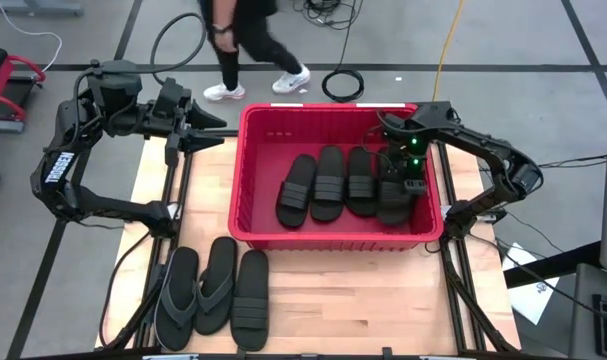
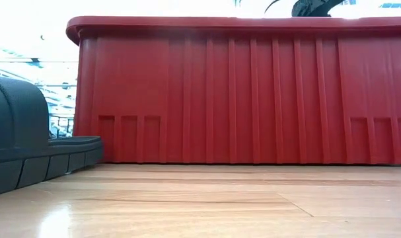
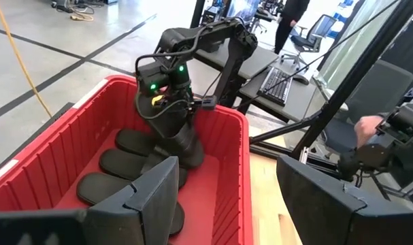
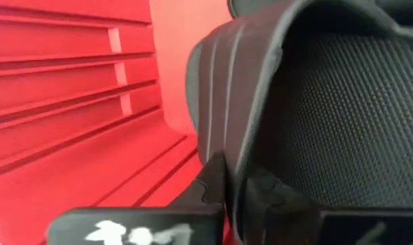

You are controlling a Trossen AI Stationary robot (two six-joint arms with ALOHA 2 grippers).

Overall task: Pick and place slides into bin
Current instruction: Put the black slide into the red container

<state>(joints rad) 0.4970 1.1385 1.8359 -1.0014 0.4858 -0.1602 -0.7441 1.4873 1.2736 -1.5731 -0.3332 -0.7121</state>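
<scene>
1. The right gripper (image 1: 401, 190) is down inside the large rectangular red plastic crate with ribbed walls (image 1: 253, 215), at its right end; its fingers are clamped together on the ribbed strap of a flat black rubber sandal (image 4: 315, 116), as the right wrist view shows close up; that sandal (image 1: 395, 205) lies tilted against the crate's right wall, partly under the gripper.
2. Three more black ribbed-strap sandals (image 1: 328, 183) lie side by side on the crate floor just to its left; three others wait on the pale wooden table (image 1: 383, 300) in front of the crate: two dark grey thong flip-flops (image 1: 198, 290) and one black strapped sandal (image 1: 251, 298) touching them.
3. The step in hand looks like setting this fourth sandal down; to do it well, lower it until the sole rests flat on the floor beside its neighbours, not propped on the wall; only then part the fingers.
4. Lift straight up afterwards, so the strap does not catch a finger and drag the sandal back out.
5. Keep clear of the crate's rim on the way out; a knock could shift the crate.
6. The left gripper (image 1: 198, 128) waits beyond the crate's far left corner, fingers (image 3: 148, 197) wide apart and empty.
</scene>
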